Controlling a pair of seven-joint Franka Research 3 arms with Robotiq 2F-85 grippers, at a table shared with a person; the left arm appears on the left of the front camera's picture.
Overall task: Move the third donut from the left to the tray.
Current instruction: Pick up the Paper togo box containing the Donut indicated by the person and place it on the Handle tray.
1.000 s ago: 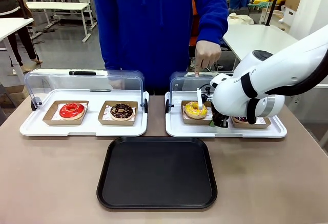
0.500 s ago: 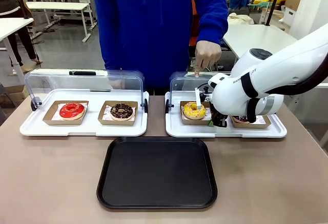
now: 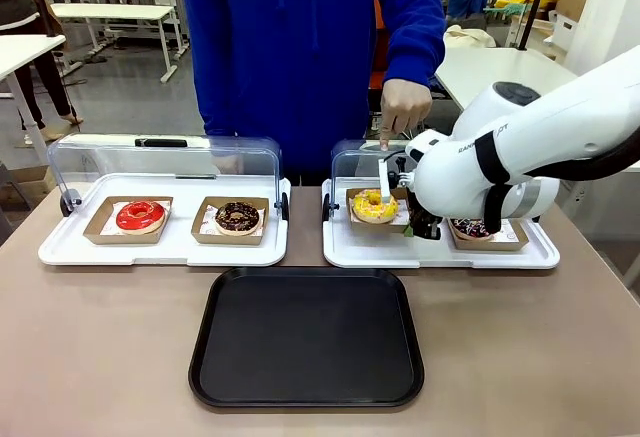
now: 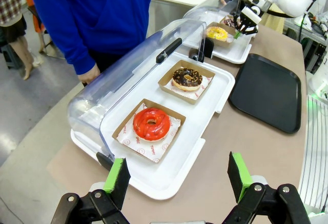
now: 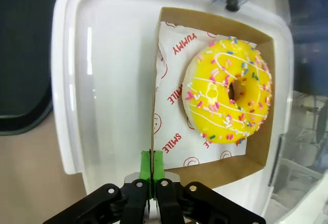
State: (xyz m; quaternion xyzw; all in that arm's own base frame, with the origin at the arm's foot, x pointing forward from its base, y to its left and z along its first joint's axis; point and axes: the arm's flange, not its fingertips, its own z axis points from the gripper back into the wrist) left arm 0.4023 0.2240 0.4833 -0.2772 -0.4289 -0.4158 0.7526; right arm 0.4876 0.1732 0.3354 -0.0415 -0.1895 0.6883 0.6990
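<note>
Yellow donut gripped by its holder's edge, over the right white tray.

The donut (image 5: 228,97) sits in its holder (image 5: 212,166); the right gripper (image 5: 151,165), jaws pinched on the holder's wall, must carry it to the black tray (image 3: 305,339), which lies nearer the robot. Left gripper (image 4: 178,177) hangs wide, far off.

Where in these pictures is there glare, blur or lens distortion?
Front view: sharp, ceiling light reflects on the tray. Left wrist view: wide-angle bending, glare streaks on the clear lid. Right wrist view: bright highlights on the white tray; right pincer slightly soft; yellow donut sharp.
</note>
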